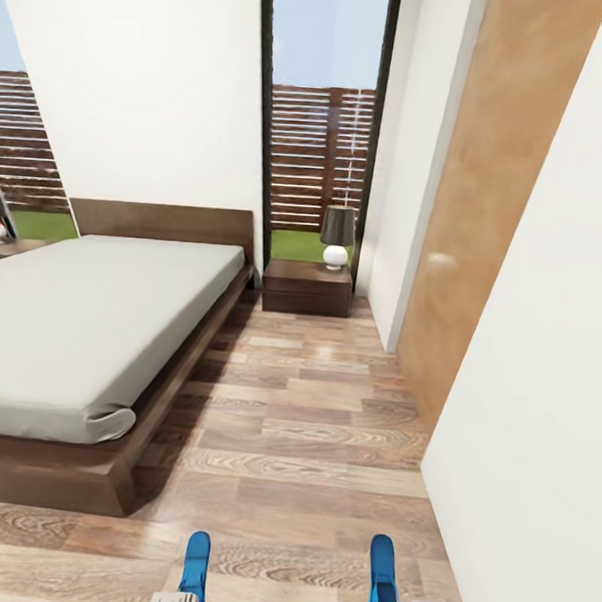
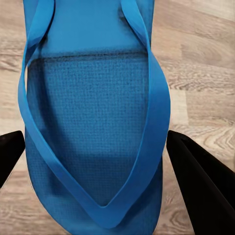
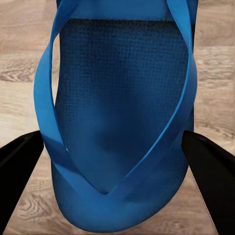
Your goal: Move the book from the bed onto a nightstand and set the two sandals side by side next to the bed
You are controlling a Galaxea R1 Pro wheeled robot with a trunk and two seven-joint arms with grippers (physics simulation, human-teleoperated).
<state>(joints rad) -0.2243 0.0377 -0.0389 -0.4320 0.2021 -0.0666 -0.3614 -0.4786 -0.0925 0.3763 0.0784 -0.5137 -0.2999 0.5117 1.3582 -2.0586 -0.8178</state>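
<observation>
Floor (image 1: 311, 426): light-brown wood planks, visible grain, faint sheen.
Bed (image 1: 86, 323): pale-grey cloth mattress, smooth and matt; dark-brown wooden platform base and headboard, flat finish.
Nightstand (image 1: 306, 288): dark-brown wood, glossy top.
Lamp (image 1: 337, 236): dark matt shade, glossy white rounded base.
Door (image 1: 493, 215): brown wood, soft mottled grain.
Walls (image 1: 154, 87): plain white, matt.
Left sandal (image 2: 93, 147) and right sandal (image 3: 122, 127): bright blue, rubbery look; footbeds finely pebbled, straps smooth.

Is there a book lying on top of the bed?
No, in the head view the pale-grey mattress of the bed is bare, with no book on the part that shows.
</observation>
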